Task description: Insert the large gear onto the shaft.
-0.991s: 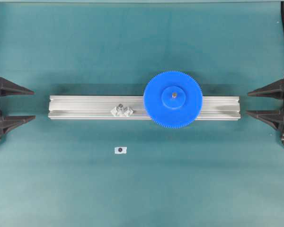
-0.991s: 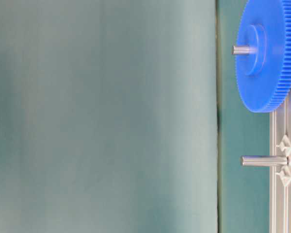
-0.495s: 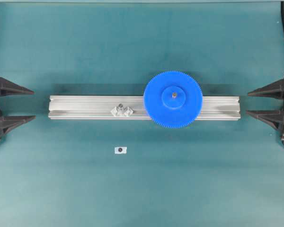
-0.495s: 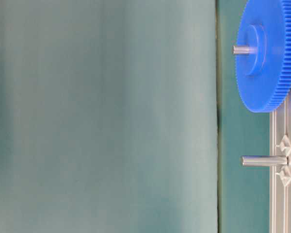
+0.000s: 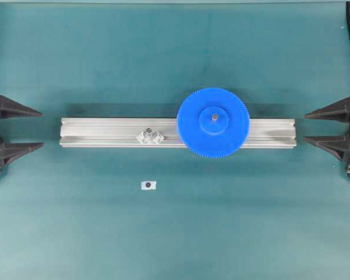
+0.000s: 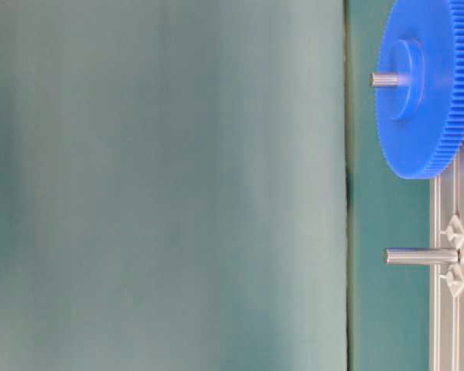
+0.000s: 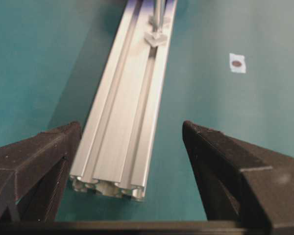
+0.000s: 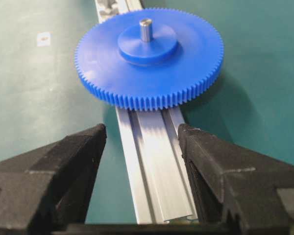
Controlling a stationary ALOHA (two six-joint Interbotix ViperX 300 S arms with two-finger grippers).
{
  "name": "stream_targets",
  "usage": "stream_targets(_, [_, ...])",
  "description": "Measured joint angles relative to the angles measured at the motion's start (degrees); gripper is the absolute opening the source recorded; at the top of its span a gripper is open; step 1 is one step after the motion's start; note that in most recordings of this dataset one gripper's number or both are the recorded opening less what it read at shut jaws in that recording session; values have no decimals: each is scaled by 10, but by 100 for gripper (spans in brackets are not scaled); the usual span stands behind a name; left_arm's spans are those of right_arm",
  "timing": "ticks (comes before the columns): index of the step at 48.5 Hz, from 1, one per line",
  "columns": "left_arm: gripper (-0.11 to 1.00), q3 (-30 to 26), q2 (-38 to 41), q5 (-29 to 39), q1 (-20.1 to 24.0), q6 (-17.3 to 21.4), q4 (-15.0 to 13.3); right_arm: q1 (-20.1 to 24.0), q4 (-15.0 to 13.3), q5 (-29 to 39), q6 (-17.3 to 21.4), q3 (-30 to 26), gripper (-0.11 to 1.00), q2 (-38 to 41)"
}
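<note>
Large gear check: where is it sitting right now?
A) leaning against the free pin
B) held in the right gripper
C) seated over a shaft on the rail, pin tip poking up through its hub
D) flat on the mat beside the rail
C: the large gear lies level over the rail with the shaft standing up through its hub, and the open right gripper is clear of it.

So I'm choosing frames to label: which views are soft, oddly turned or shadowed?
Table-level: turned sideways, mostly blurred teal backdrop; large gear fairly sharp. Left wrist: rail sharp near, far pin blurry, fingers dark. Right wrist: gear teeth crisp, shaft clear, shadow at its right. Overhead: even light.
</note>
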Motion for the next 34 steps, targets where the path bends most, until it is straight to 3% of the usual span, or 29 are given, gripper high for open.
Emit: stream_targets(34, [88, 0, 0, 0, 0, -1, 1, 0, 0, 0, 0, -1, 69, 0])
